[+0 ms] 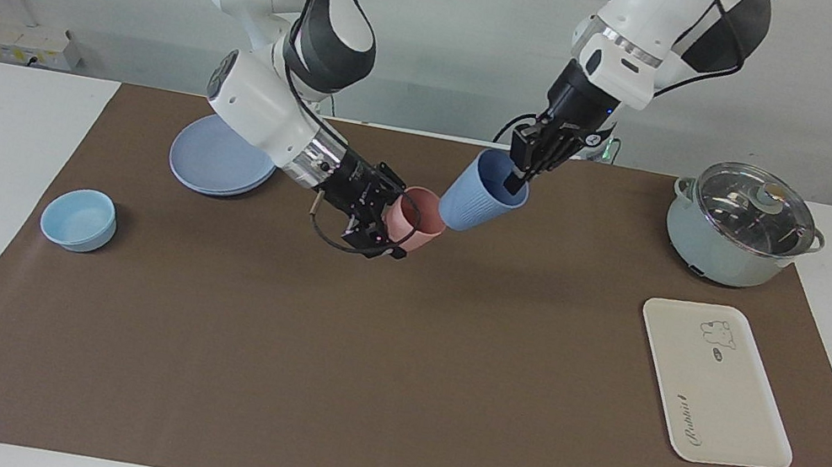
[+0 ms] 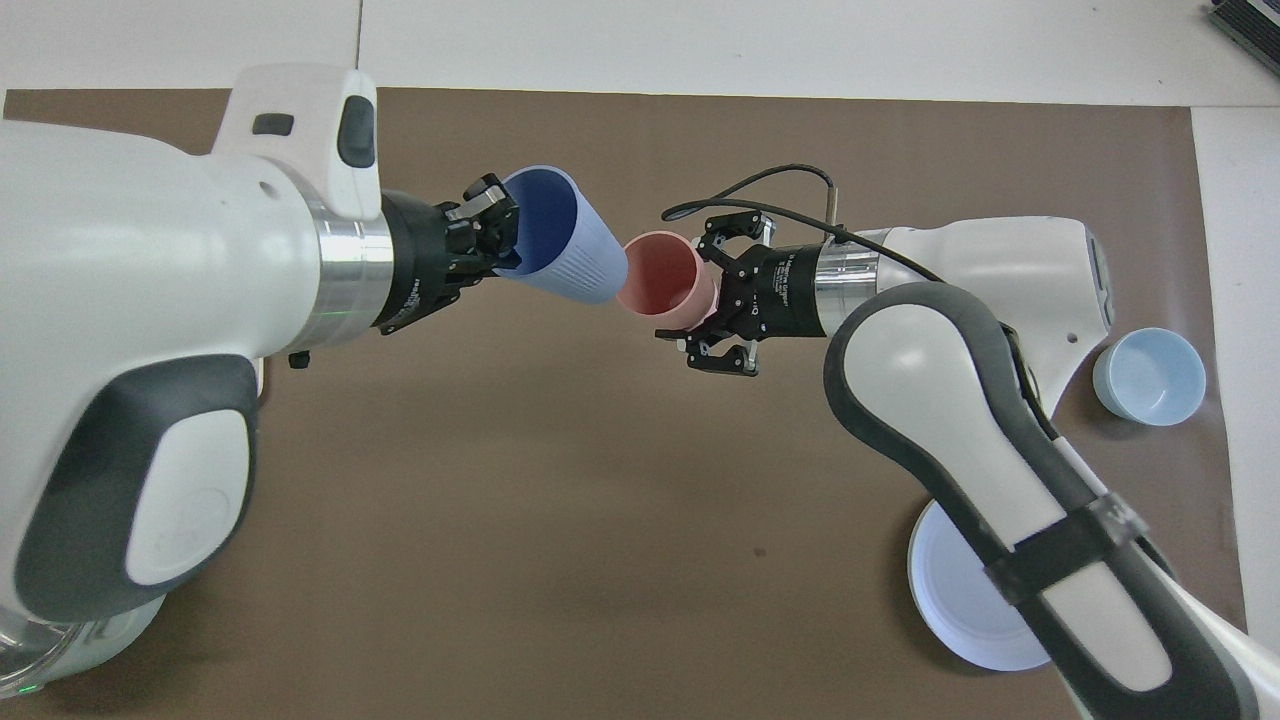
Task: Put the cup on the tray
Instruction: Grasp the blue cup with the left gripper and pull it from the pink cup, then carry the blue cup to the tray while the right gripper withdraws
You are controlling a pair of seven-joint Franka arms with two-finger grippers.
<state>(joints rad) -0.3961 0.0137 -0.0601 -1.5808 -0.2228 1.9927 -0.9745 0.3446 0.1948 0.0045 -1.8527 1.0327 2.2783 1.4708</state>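
Holding the cup (image 1: pixel 479 193) by its rim, the left gripper (image 1: pixel 523 169) sits just above centre in the facing view, one finger inside the mouth and one outside, clamped on the wall. The cup is off the mat, tilted, its base pointing toward the right arm's end of the table. In the overhead view the cup (image 2: pixel 565 250) appears in the upper middle of the frame, dark blue interior showing, with the left gripper (image 2: pixel 497 235) at its rim.

The right gripper (image 1: pixel 386 233) is centre-left in the facing view, closed on the pink cup (image 1: pixel 418 219), which is also tilted and raised. The base of the blue cup touches or very nearly touches the pink cup's rim; contact cannot be confirmed. In the overhead view the pink cup (image 2: pixel 667 278) meets the right gripper (image 2: pixel 712 300) at frame centre.

The tray (image 1: pixel 714 385) lies flat on the brown mat (image 1: pixel 355 385) at the right of the facing view, nothing on it, well apart from the cup. A lidded pot (image 1: pixel 742 227) stands at upper right, a blue plate (image 1: pixel 215 160) at upper left, a light-blue bowl (image 1: pixel 79 219) at left.
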